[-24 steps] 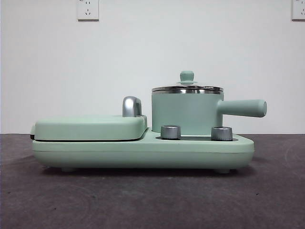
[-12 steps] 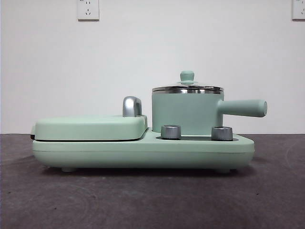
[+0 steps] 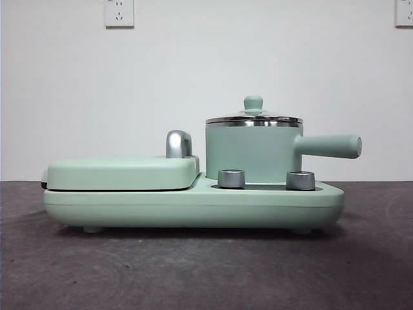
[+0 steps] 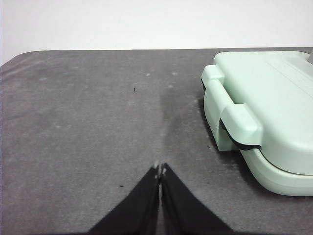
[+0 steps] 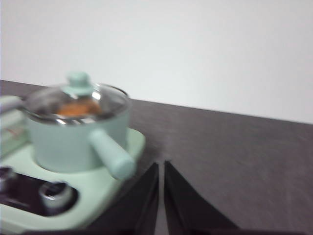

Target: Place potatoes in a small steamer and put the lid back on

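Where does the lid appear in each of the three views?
Front view: lid on the steamer, right of centre.
Left wrist view: not in it.
Right wrist view: lid at the left, orange potato under the glass.
Shared landmark: the steamer's side handle.

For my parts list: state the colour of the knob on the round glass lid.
Mint green, matching the pot; the lid's small knob shows best in the front view.

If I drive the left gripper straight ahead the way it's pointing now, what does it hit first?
Probably nothing: ahead of the left gripper, jaws shut, lies only bare table up to its far edge. The green griddle section sits off to one side of that line, though depth is hard to judge.
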